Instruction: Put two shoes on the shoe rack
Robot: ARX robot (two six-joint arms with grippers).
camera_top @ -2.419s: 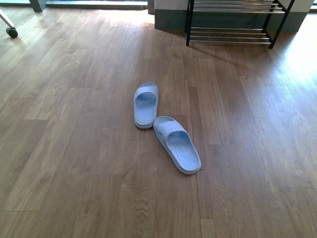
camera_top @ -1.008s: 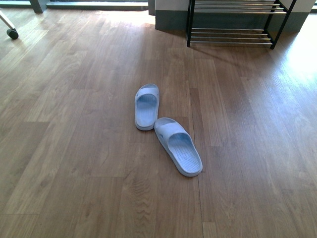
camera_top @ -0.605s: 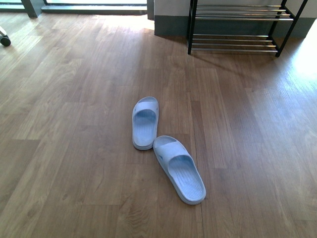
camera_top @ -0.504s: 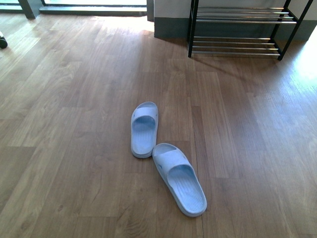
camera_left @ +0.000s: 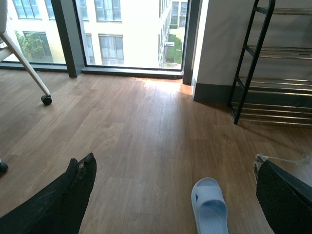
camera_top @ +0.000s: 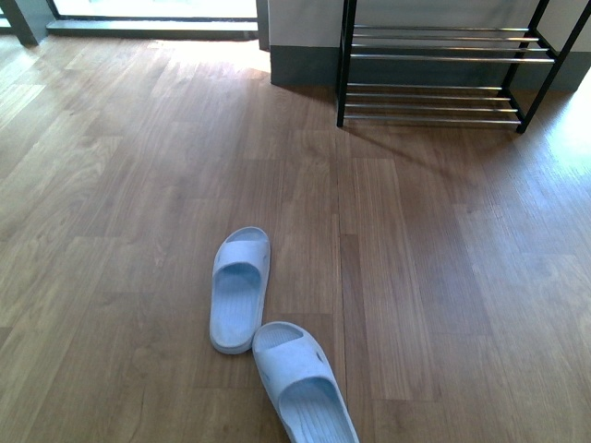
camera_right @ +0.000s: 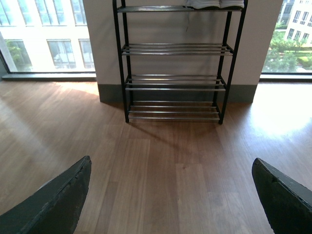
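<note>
Home-like room; wood floor (camera_top: pixel 443 258), shoe rack (camera_right: pixel 173 48), floor-length windows (camera_left: pixel 136 34).

We see a wood-plank floor (camera_top: pixel 443 277) carrying two pale blue slides: the far slide (camera_top: pixel 239 290) lies flat, toe toward 12 o'clock, and the near slide (camera_top: pixel 305 388) sits at its 5 o'clock, toe toward 11 o'clock, just beside the far one's heel. Well apart at 1 o'clock, the shoe rack (camera_top: pixel 434 88) stands on the floor by the wall (camera_top: pixel 305 18).
</note>
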